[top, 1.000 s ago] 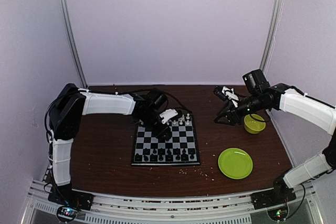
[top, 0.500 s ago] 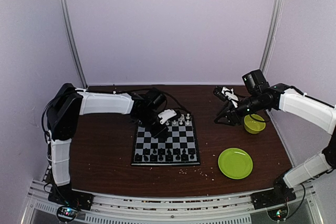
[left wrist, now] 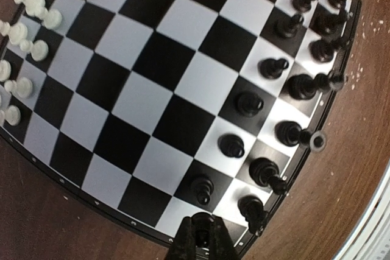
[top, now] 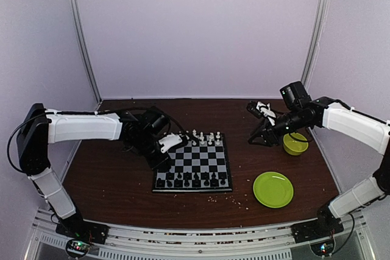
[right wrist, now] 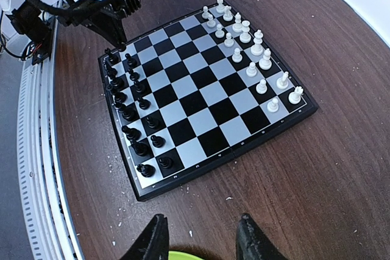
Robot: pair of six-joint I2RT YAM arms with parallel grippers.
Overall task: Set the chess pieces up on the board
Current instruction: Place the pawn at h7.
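The board [top: 201, 159] lies mid-table, and shows in the left wrist view [left wrist: 152, 59] and right wrist view [right wrist: 195, 101]. White pieces [top: 204, 139] fill its far two rows [right wrist: 247, 47]. Black pieces [top: 189, 181] stand on its near two rows [right wrist: 131, 114]. My left gripper [top: 159, 164] hovers over the board's near-left corner [right wrist: 122, 44]. In its own view it [left wrist: 203, 238] is shut on a small black piece, just beside the last black pawn [left wrist: 201, 188]. My right gripper [top: 255, 139] is open and empty, held above the table right of the board [right wrist: 201, 242].
A green bowl [top: 295, 144] sits just right of my right gripper. A round green plate [top: 273, 189] lies near right. Pale crumbs [top: 234, 199] are scattered in front of the board. The table's near edge has a metal rail [right wrist: 36, 150].
My left arm has swung from the board's middle back to its near-left corner. The right arm has not moved.
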